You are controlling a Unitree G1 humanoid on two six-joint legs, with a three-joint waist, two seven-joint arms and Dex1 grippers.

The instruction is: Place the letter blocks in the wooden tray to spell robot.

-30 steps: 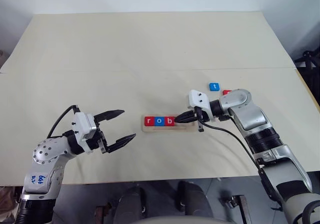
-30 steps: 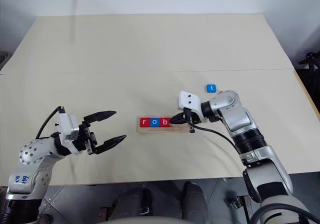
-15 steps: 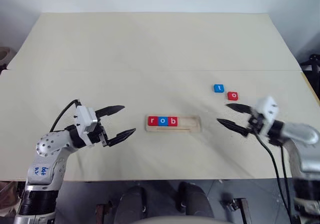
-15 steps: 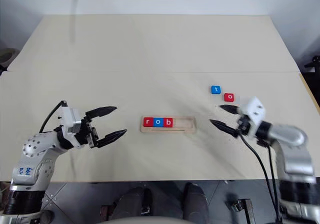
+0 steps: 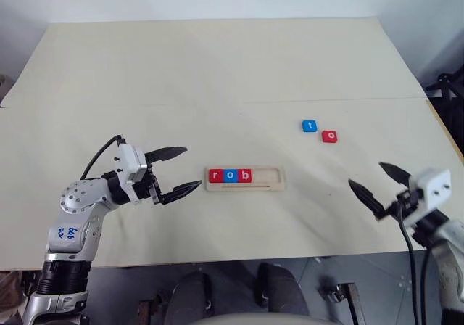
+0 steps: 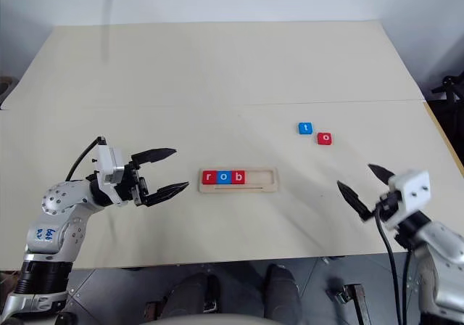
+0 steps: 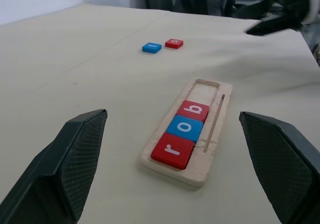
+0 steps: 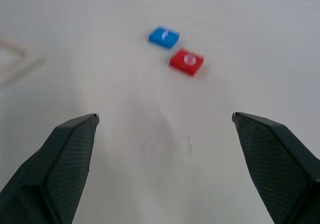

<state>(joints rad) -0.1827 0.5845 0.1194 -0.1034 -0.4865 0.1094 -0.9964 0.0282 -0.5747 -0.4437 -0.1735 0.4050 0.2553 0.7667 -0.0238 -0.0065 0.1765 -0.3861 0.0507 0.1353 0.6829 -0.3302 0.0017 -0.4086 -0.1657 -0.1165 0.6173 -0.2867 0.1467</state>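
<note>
Two loose letter blocks (image 5: 320, 130), lying on the table (image 5: 217, 71) well right of the wooden tray (image 5: 245, 178): thin, stiff, light, likely slippery; best pinched across opposite edges; both jaws apart, empty.

Legible lettering: white "r", "o", "b" on red, blue, red letter blocks (image 5: 230, 175) seated in the wooden tray (image 5: 271, 179); "t" on loose blue block (image 5: 309, 126); "o" on loose red block (image 5: 330, 136).
</note>
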